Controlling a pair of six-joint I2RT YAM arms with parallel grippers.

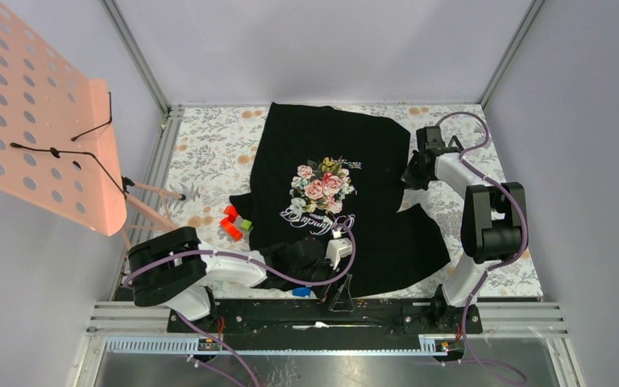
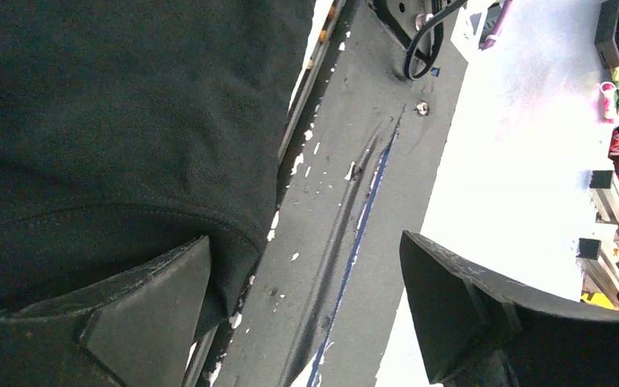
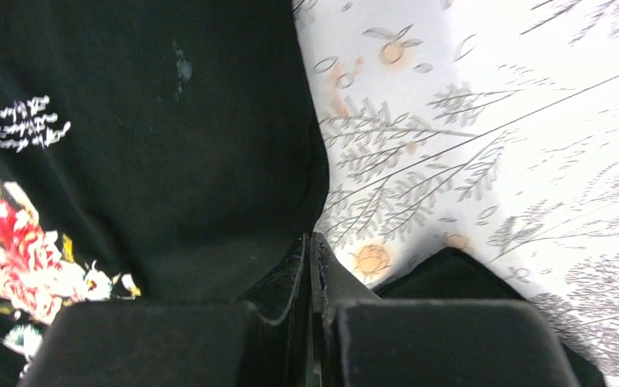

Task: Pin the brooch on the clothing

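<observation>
Shirt [image 1: 371,234] spread on table [image 1: 209,153]; judged soft, limp, best taken at hem. Right fingers [image 3: 278,290] closed, shirt's right edge apparently pinched. Left fingers [image 2: 153,298] spread wide over near hem, nothing held. Brooch not seen.

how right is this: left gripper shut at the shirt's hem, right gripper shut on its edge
The left gripper is open, not shut, per the left wrist view. The rest holds: at the T-shirt hem, right gripper shut on its edge.
</observation>
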